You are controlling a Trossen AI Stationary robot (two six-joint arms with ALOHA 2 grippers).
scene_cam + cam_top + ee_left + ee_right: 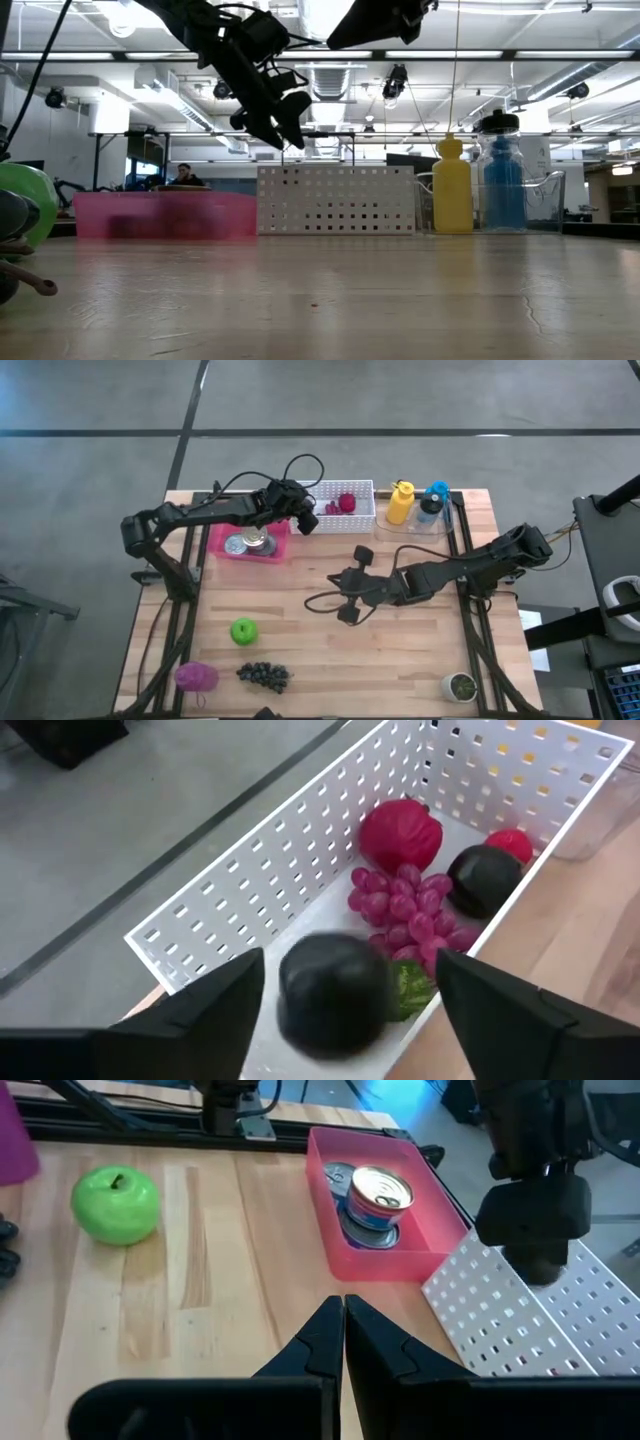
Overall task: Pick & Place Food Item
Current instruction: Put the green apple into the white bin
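My left gripper (305, 520) hangs open over the left end of the white perforated basket (345, 505). In the left wrist view a dark round food item (335, 992) shows blurred between and beyond its fingers, with a gap to each. Behind it in the basket lie a green piece (408, 988), purple grapes (405, 905), a red item (400, 832), a second dark round item (482, 880) and a small red one (510, 845). My right gripper (340, 582) is shut above mid-table and holds nothing.
A pink tray (225, 548) with cans (378, 1192) sits left of the basket. A yellow bottle (400, 502) and a blue one (435, 500) stand to its right. A green apple (243, 630), a purple item (195, 676) and dark grapes (263, 675) lie near the front left.
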